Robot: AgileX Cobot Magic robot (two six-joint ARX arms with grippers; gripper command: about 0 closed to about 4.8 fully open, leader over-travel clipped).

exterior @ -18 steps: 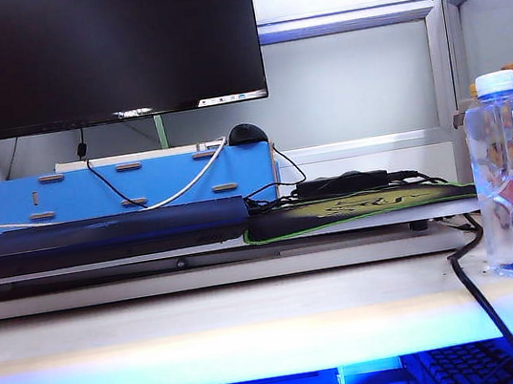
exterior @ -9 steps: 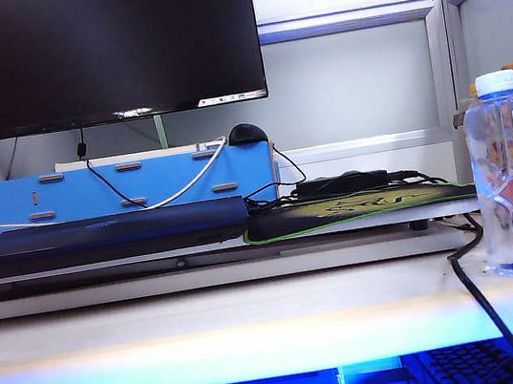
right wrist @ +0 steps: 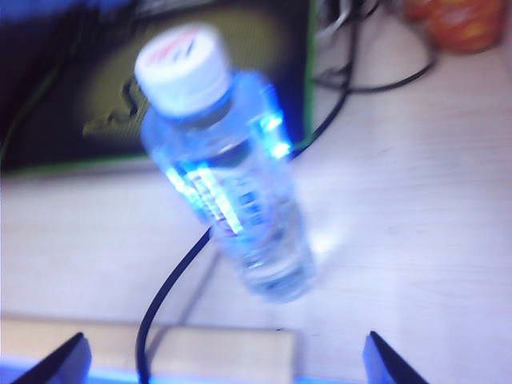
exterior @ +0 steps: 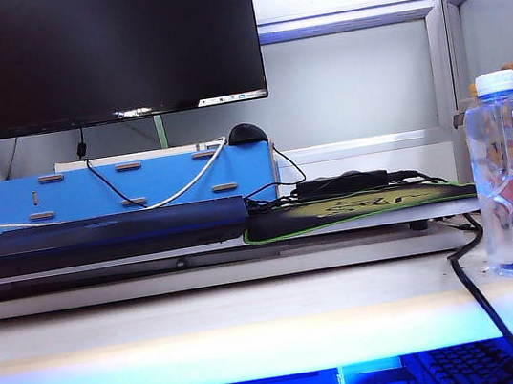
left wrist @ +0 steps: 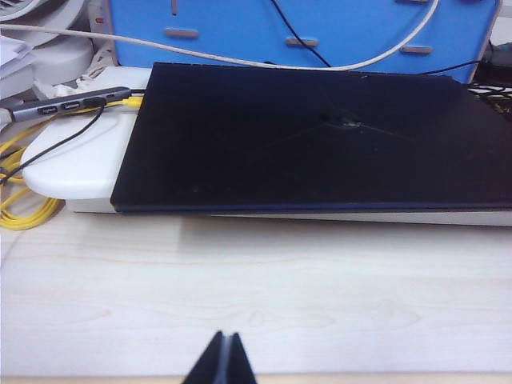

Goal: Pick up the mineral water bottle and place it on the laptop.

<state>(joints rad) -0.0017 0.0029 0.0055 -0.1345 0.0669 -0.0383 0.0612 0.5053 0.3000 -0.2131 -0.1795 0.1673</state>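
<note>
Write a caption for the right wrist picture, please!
Open right gripper hovers in front of the upright mineral water bottle on the desk.

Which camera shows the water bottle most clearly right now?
The exterior view: the water bottle stands upright, sharp, its label readable. The right wrist view shows it blurred from above; the left wrist view doesn't show it.

My right wrist view is motion-blurred, blue glints streaking the mineral water bottle, while my exterior and left wrist views stay sharp, bright and evenly lit.
</note>
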